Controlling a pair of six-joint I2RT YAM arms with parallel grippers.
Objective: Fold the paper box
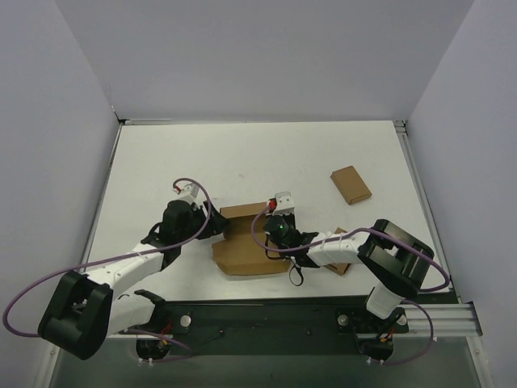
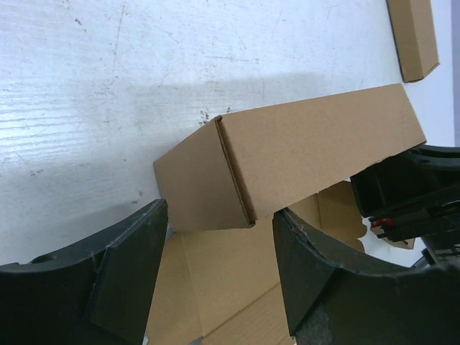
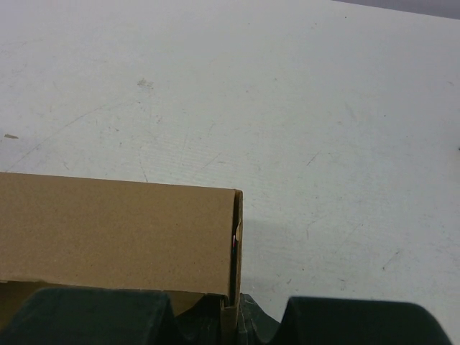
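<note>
Paper box [image 1: 242, 252] is caught by its upright wall in the right gripper [image 3: 231, 320], whose fingers are pressed together on the cardboard's end edge. The left gripper [image 2: 215, 287] is spread wide at the box's left end, with a raised corner and a flat panel between its fingers [image 2: 93, 280]. The half-folded box lies near the middle of the worktop's [image 1: 242, 153] near edge. One small cardboard box [image 1: 350, 184] sits toward the right edge, and another small box [image 1: 343, 264] is partly hidden by the right arm

Scuffed white table [image 1: 242, 153], pale walls [image 1: 266, 56].
</note>
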